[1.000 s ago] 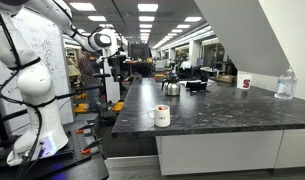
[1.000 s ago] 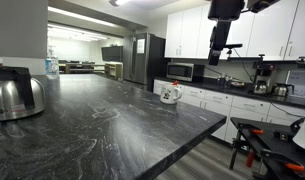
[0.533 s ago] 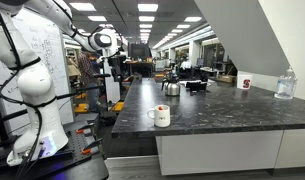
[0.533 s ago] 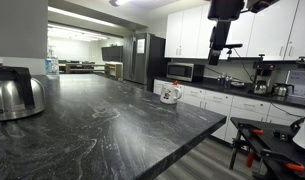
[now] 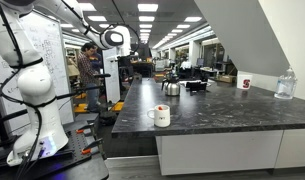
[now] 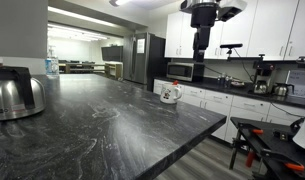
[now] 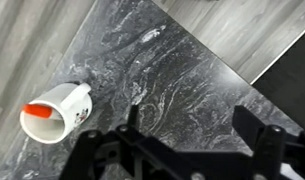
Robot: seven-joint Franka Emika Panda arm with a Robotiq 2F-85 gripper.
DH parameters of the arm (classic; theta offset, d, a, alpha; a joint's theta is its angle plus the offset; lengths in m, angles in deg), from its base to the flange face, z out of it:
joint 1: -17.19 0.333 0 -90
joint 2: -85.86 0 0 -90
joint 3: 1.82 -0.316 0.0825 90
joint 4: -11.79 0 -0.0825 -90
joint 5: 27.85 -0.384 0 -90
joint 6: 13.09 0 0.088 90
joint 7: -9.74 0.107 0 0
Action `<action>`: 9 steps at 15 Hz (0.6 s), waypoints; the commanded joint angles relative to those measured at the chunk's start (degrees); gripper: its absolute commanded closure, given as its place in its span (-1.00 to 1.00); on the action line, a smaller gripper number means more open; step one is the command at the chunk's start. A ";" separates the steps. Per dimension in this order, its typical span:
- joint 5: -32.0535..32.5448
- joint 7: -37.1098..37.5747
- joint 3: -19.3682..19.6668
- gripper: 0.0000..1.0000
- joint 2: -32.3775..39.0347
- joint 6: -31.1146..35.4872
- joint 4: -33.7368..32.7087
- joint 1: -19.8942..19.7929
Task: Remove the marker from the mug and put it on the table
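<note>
Trouble could come easily from here: the mug stood right by the table edge near a corner, so 1 careless sideways nudge on the approach might shove it over the side. The marker, a thin red sliver resting at the rim inside that mug, offered little to pinch, so the jaws might catch the rim instead or tip the mug on the pull. The gripper hung high, pointing down, jaws spread wide and holding nothing, the mug off to the side rather than between them. In an exterior view the gripper sat well above the mug.
</note>
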 commanded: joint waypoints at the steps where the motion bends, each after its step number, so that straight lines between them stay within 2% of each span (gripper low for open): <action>1: -0.26 -10.49 4.45 -1.00 6.99 -7.19 -8.09 -0.68; 4: 1.52 -17.53 7.62 -1.00 13.56 -12.31 -15.28 -2.75; 8: 4.62 -22.07 9.56 -0.98 22.36 -13.53 -23.96 -5.42; 9: 4.50 -22.39 9.64 -0.78 24.56 -13.61 -26.21 -5.90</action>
